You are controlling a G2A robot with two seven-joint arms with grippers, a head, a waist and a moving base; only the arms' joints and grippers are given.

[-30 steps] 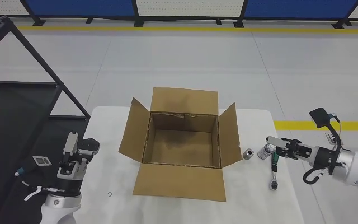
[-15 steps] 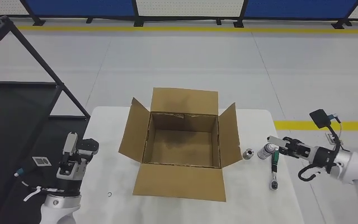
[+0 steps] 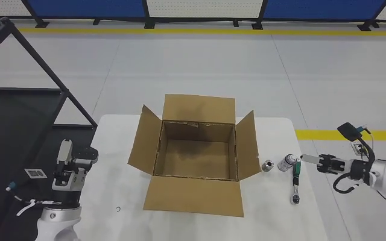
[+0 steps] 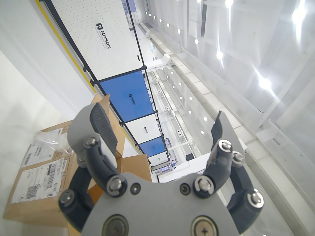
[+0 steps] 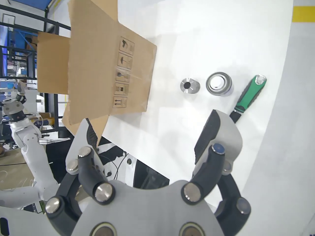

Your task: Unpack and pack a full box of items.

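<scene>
**Stn log, one table, box pack/unpack**

1. Cardboard box [image 3: 196,158]: centre of white table [image 3: 120,181], all four flaps splayed out. Floor looks bare from the top cam.
2. Steel cylinder w/ centre bore [image 5: 189,85]: upright, near the box's R flap, not touching it.
3. Small metal can [image 5: 219,83]: upright, just beside item 2 on the side away from the box. A narrow gap separates them.
4. Ratchet wrench, green handle [image 5: 249,92]: lying flat just right of the can, handle toward the far edge, head toward me.
5. R gripper [image 5: 151,126]: fingers spread wide, nothing held. It hangs past the table's R edge, facing items 2–4.
6. L gripper [image 4: 158,119]: fingers spread, nothing held, tilted up toward the ceiling near the table's L side.

**My read:** unpack looks done, repack is next, and R arm does it.

**How I'd run it:**
- Take the ratchet first, as it's closest to R.
- Come down w/ pads across the handle's narrow width, near mid-length so it won't swing.
- Take the can and cylinder one at a time, by the sidewalls. The gap is tight, so I'd approach from the open side.
- Lift clear over the R flap before lowering into the box.
</scene>
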